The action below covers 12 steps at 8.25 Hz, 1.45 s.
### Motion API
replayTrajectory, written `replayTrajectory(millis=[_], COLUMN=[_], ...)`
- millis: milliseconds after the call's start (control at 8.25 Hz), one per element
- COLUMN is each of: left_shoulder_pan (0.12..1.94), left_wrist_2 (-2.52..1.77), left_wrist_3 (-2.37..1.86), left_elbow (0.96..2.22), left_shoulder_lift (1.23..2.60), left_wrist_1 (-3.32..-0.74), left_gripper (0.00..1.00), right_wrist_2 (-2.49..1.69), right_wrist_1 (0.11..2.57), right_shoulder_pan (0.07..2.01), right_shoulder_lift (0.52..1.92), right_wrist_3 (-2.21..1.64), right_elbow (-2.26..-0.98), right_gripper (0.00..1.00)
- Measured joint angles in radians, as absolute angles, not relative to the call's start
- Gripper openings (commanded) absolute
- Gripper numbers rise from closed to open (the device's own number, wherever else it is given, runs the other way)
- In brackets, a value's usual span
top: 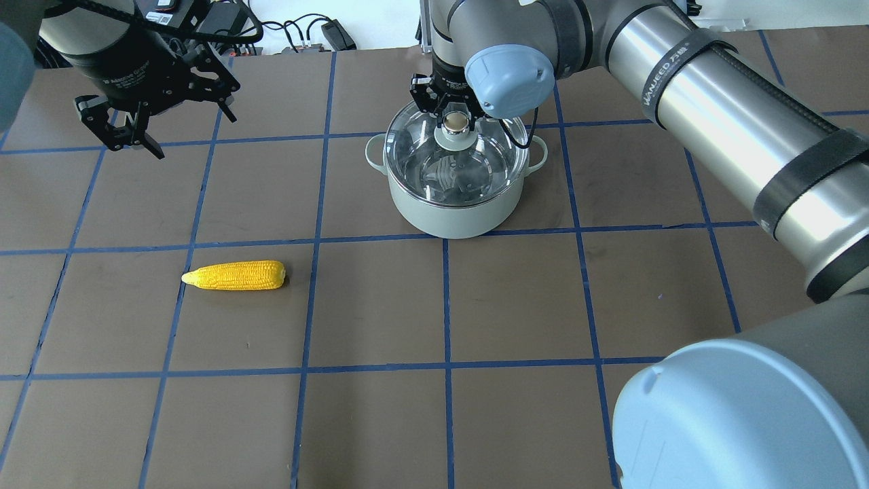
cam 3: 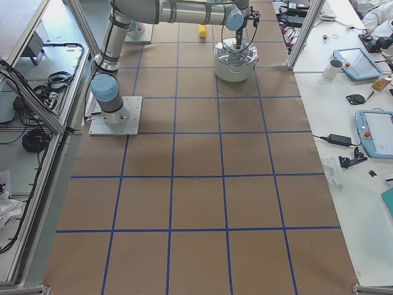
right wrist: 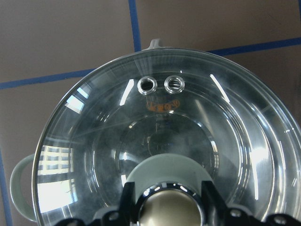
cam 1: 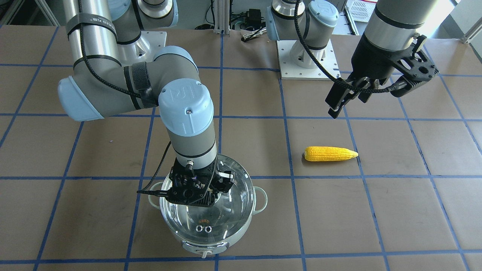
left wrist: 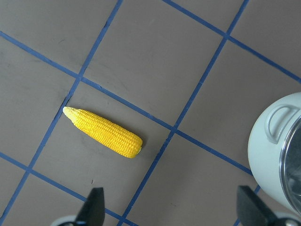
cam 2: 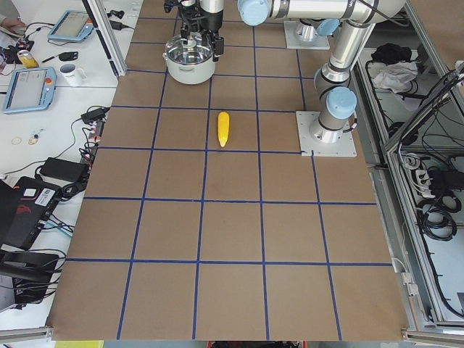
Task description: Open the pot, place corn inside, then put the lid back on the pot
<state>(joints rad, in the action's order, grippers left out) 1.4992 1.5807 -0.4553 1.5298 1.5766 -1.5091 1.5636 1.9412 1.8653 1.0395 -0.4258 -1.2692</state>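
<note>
The pot, pale mint green, stands upright on the table in front of the right arm, a loop handle showing at each side and its control knob on the side turned away from the robot. The clear glass lid sits closed on the pot's rim, with two small metal vent rings near its edge on the control-knob side. At the lid's centre the round beige knob rises from a pale green base, and the right claw comes straight down over it: in the wrist view its two black fingers lie flush against the knob's opposite sides, so the claw is closed around the knob. The corn lies flat on the table, well apart from the pot on the robot's left, inside one square of the blue tape grid, its pointed end turned away from the pot. The left claw hangs above the table with its fingers spread wide and nothing between them; its wrist camera looks down on the corn and on the edge of the pot.
</note>
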Motion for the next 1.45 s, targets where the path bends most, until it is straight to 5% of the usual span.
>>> replayTrajectory(millis=[485, 1455], left_shoulder_pan=[1.487, 1.411], left_wrist_2=[1.584, 1.568], left_wrist_3=[-0.57, -1.082], left_elbow=[1.566, 1.79], left_shoulder_lift=[1.577, 1.584], left_wrist_1=[-1.474, -1.42], left_gripper=[1.0, 1.0], right_wrist_2=[1.565, 1.556], right_wrist_1=[1.928, 1.566], right_shoulder_pan=[1.855, 1.674], right_shoulder_lift=[1.089, 1.524], right_wrist_3=[-0.405, -0.188], right_elbow=[-1.263, -1.422], right_gripper=[0.49, 0.52])
